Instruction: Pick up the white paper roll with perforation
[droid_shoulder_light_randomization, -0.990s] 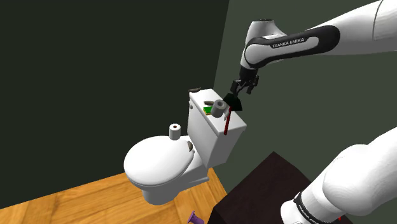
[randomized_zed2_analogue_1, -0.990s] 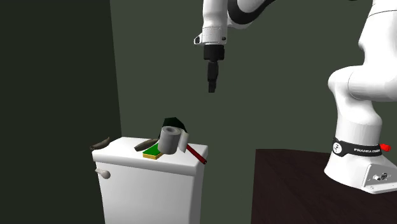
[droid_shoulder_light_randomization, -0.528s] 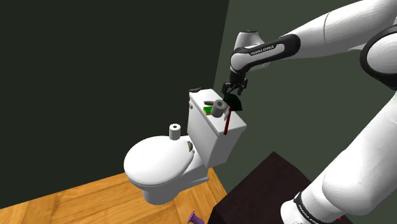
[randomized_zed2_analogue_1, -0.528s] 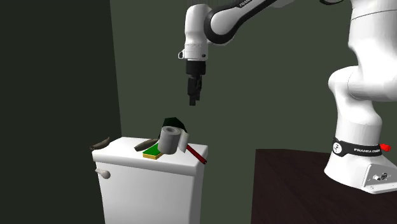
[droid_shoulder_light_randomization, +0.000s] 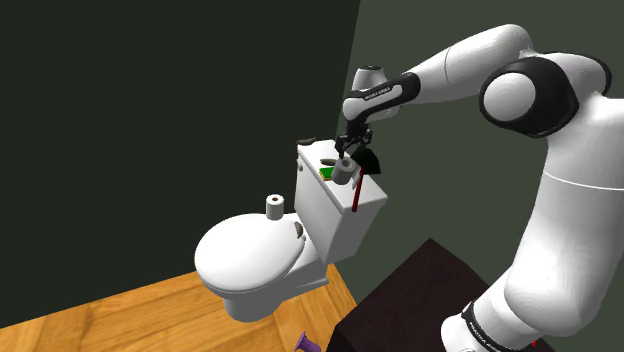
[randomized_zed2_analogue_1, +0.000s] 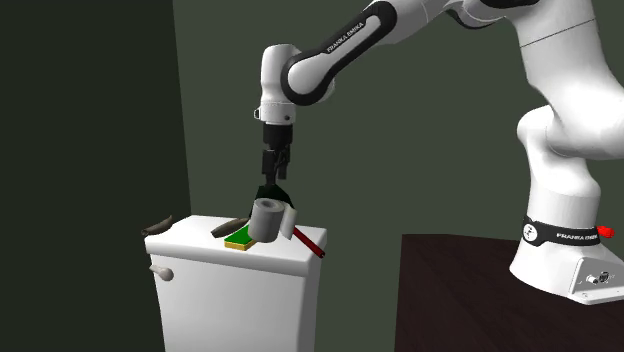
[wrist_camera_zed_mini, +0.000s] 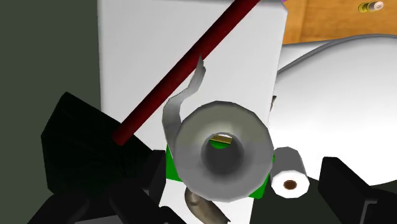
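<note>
The gripper (randomized_zed2_analogue_1: 271, 172) hung just above the paper roll (randomized_zed2_analogue_1: 267, 219), which stood on end atop the toilet tank (randomized_zed2_analogue_1: 235, 275) left of centre frame. Its fingers (wrist_camera_zed_mini: 347, 184) were spread apart, apparently to straddle the roll for a grasp.

FRANKA EMIKA on the arm's forearm (droid_shoulder_light_randomization: 383, 92), likely the same lettering on its base band (randomized_zed2_analogue_1: 560, 236)
</note>
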